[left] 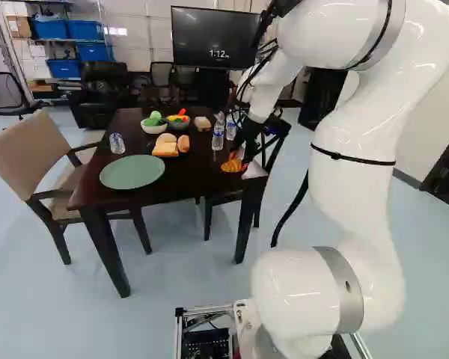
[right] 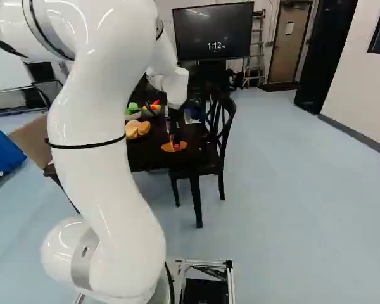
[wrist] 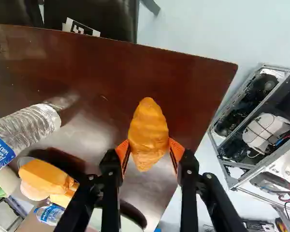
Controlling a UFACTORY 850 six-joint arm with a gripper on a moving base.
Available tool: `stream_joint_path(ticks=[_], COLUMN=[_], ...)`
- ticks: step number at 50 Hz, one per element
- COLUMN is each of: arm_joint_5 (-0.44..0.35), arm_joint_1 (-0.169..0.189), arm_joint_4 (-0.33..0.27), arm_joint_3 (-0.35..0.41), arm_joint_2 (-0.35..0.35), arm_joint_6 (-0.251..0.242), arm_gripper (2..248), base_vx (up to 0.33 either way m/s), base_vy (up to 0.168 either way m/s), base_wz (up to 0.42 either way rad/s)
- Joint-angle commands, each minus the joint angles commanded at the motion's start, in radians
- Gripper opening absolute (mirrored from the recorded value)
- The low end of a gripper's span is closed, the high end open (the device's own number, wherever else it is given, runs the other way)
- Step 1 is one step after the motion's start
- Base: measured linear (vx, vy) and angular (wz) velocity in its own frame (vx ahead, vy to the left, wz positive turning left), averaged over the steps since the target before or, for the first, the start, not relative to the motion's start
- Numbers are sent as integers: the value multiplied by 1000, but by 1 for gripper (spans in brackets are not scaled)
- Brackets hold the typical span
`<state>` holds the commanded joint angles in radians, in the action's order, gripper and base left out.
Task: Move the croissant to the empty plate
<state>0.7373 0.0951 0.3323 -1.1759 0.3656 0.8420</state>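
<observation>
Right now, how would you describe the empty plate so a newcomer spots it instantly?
In the left base view, find the dark table, then its near corner beside the beige chair. The plate there is a round, grey-green disc. It is bare, whereas the white bowl farther back holds green food.

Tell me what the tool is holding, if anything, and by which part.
The tool holds the orange, ridged, tapered croissant by its two long sides, nearer one end than the other.
</observation>
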Motion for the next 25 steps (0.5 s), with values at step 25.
stream_joint_path(ticks=[25], arm_joint_5=[0], arm_joint_1=[0], arm_joint_4=[0], arm_joint_3=[7], arm_joint_2=[-28], arm_joint_6=[0], arm_gripper=[124], base_vx=[0], base_vy=[0], base_wz=[0])
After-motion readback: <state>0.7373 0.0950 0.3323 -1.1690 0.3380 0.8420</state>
